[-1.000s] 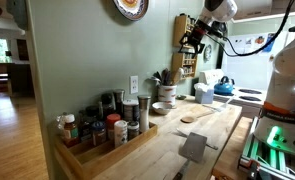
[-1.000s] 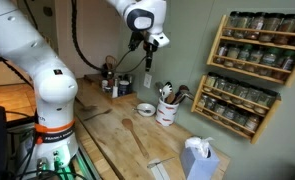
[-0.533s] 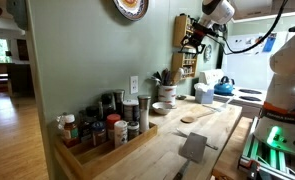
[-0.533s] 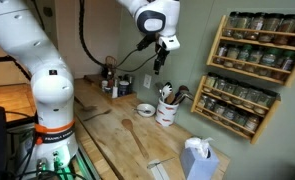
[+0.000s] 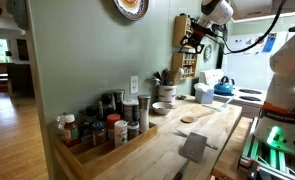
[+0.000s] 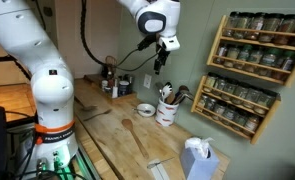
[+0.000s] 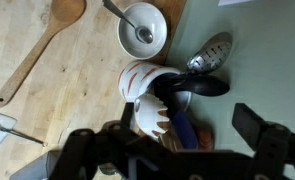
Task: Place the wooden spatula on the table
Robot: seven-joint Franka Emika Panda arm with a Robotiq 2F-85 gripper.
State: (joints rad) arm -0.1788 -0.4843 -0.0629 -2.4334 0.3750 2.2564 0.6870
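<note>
A white, red-patterned utensil crock (image 7: 137,84) stands on the butcher-block table (image 7: 47,110), in both exterior views (image 6: 167,110) (image 5: 165,92). It holds several utensils: a black ladle, a grey slotted spoon, a white pasta fork and a blue handle. A brown wooden end (image 7: 191,134) among them may be the wooden spatula; I cannot tell for sure. My gripper (image 7: 167,135) hangs open and empty above the table, to one side of the crock, well clear of it (image 6: 159,62) (image 5: 190,45).
A pale wooden spoon with a rounded head (image 7: 37,55) (image 6: 134,135) lies on the table. A white bowl with a metal spoon (image 7: 145,28) sits beside the crock. A spice rack (image 6: 249,72) hangs on the wall; a spice tray (image 5: 97,135) and a tissue box (image 6: 197,155) stand nearby.
One second ago the gripper was further from the crock; it moved sideways towards it. The gripper has moved only a little in the last half second.
</note>
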